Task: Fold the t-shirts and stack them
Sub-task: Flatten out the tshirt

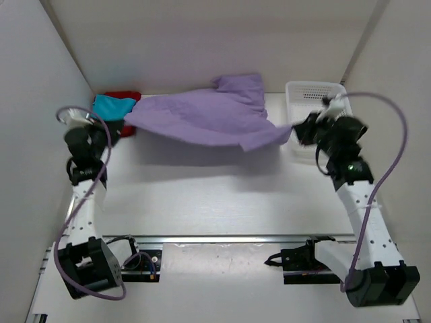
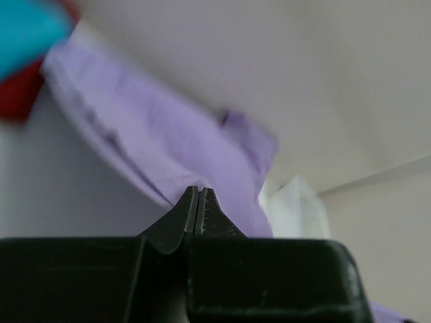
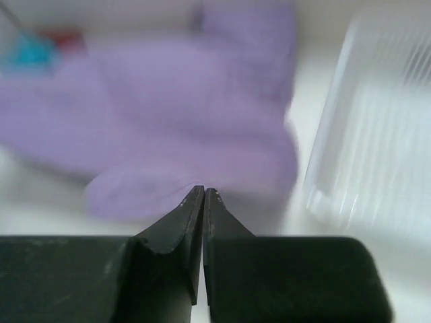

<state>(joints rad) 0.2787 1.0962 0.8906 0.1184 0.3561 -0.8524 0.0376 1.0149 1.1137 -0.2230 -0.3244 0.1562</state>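
Left gripper [image 2: 199, 196]: in my left wrist view the two fingers are pressed together with no gap, and their tips meet the lower edge of the purple shirt [image 1: 202, 118], so I read this gripper as clamped on that shirt. Right gripper [image 3: 203, 195]: the right wrist view is blurred, but the fingers stand tip to tip against a rounded fold of the same purple cloth, so I read it as clamped on the shirt as well. From the top view, the purple shirt hangs spread between the two grippers, with its left corner at the left gripper and its right corner at the right gripper. It is raised off the table [image 1: 202, 208] and throws a soft shadow on the surface below it. One bunched part of the shirt rises toward the back wall [image 1: 202, 40]. Behind the left corner of the purple shirt, in the far left corner of the table, the teal shirt [image 1: 111, 105] lies on top of the red shirt [image 1: 125, 95], and both look folded. To the right, just beside the right gripper, a white mesh basket [image 1: 313, 91] stands against the back wall, with the purple shirt's right corner close to its near left side.
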